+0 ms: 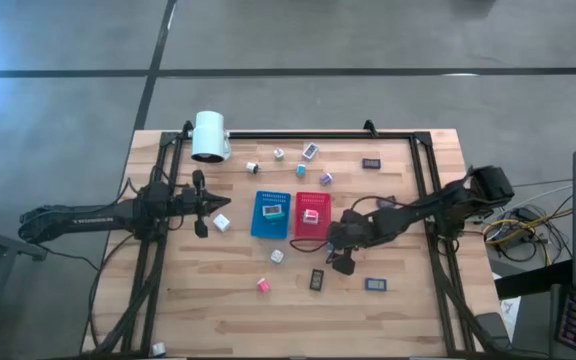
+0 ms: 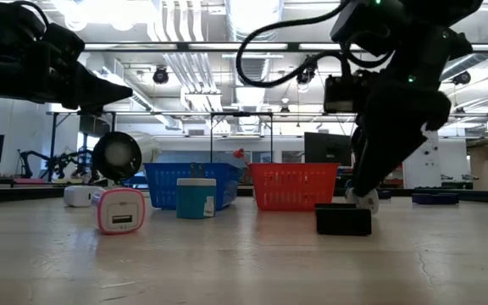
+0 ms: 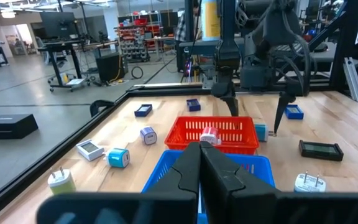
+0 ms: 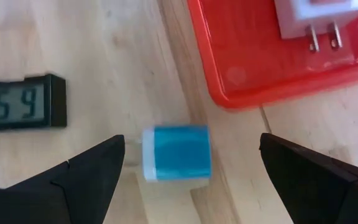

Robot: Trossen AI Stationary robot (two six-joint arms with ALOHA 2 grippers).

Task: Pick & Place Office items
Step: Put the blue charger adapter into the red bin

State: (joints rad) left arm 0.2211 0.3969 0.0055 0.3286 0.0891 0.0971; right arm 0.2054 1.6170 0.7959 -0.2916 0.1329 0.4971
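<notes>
A blue cube with a white end (image 4: 176, 153) lies on the wooden table beside the red tray (image 4: 253, 74). My right gripper (image 4: 191, 148) points steeply down over it, open, one finger on either side and both apart from it. The left wrist view shows the same cube (image 3: 260, 132) below that gripper (image 3: 257, 118). A white and pink cube (image 4: 319, 15) lies in the red tray (image 1: 310, 214). My left gripper (image 1: 204, 206) is shut and holds nothing, level above the table left of the blue tray (image 1: 268, 214). Other small cubes and dark flat rectangles lie scattered about.
A dark display rectangle (image 4: 17, 102) lies close beside the blue cube. A pink cube (image 2: 121, 210), a teal cube (image 2: 196, 197) and another dark rectangle (image 2: 343, 219) lie nearer the front edge. A big white cylinder (image 1: 210, 136) lies at the far left. A black frame (image 1: 423, 190) borders the table.
</notes>
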